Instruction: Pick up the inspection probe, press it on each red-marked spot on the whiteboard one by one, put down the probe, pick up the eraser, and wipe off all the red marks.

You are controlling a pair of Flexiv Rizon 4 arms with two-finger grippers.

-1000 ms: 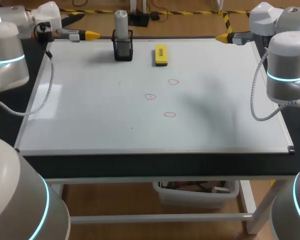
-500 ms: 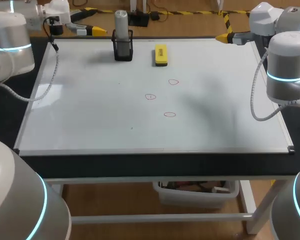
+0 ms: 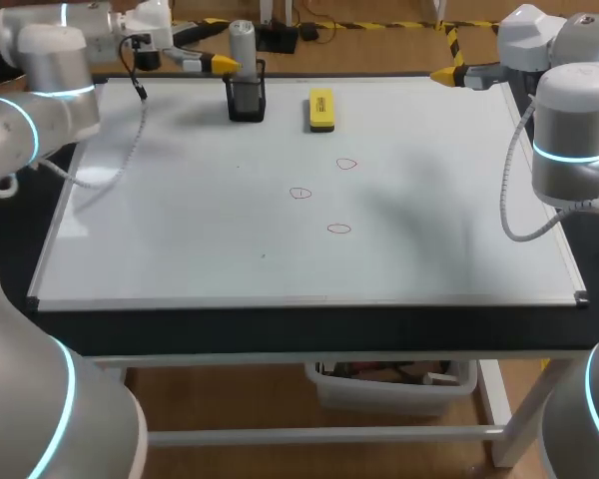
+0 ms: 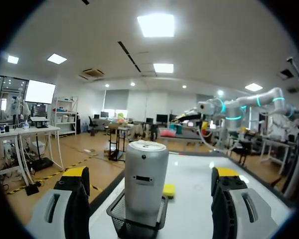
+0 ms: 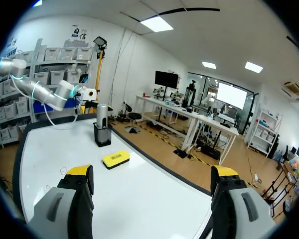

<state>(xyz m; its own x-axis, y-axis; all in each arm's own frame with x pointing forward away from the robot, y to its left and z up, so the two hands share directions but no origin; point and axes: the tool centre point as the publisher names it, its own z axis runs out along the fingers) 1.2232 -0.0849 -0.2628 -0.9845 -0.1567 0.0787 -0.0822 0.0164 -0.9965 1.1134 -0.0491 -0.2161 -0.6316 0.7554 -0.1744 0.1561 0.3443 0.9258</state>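
**Q:** So, where is the inspection probe right now?

**A:** It stands upright in its black mesh holder [image 3: 246,103] at the far edge of the whiteboard [image 3: 180,230]. The inspection probe [image 3: 242,42] is a grey cylinder, and its top sticks out well above the holder's rim.

**Q:** And your left hand?

**A:** My left gripper [image 3: 224,65] is at the probe's height, just beside it. From my left wrist I see the probe ahead, in the gap between my two fingers. There is clear space on both sides, so the fingers are spread and hold nothing.

**Q:** The right one?

**A:** My right gripper [image 3: 445,74] is at the far right corner of the board, well apart from everything. Its fingers are spread wide too, with nothing between them.

**Q:** What else is on the board?

**A:** The yellow eraser [image 3: 321,110] lies flat near the holder, on the side towards my right arm, not touching it. Three small red marks sit nearer the middle: one [image 3: 346,164] closest to the eraser, a second [image 3: 299,194] a little nearer me, and a third [image 3: 338,229] nearest me.
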